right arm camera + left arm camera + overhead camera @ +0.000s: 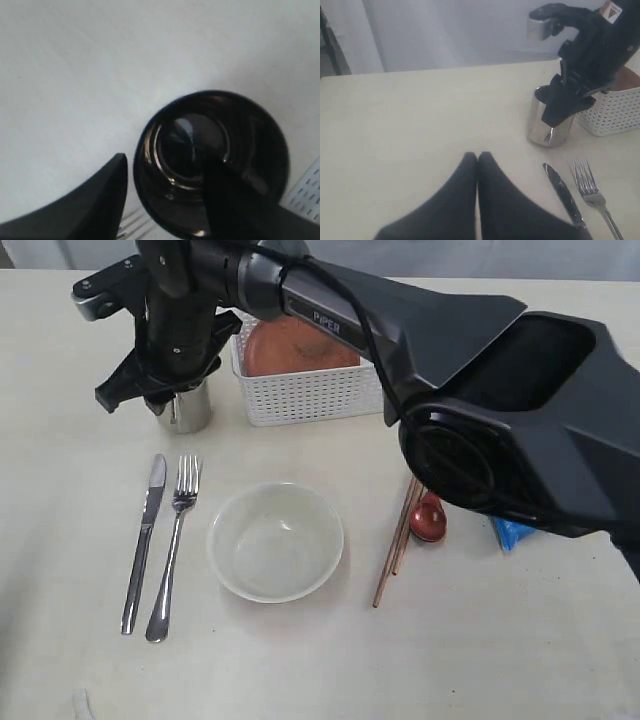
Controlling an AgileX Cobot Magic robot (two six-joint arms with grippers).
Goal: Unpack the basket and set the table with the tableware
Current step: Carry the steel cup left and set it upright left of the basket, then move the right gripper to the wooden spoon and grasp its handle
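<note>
Watching the right jaws, I see them spread astride the wall of the steel cup [188, 408], one finger inside and one outside. The cup stands on the worktop [60, 450], just beside the basket [300, 395]. If I lift off crooked, the inner finger could snag the rim and topple the cup onto the fork [176, 540]. The left jaws are pressed together, empty. The right arm [400, 330] reads "PIPER".

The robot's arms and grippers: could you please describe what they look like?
The right arm is matt black with smooth, bulky moulded housings and white PIPER lettering near the wrist. The right gripper is black, with a silver-grey block on it. The left gripper shows black, tapering jaws.
</note>
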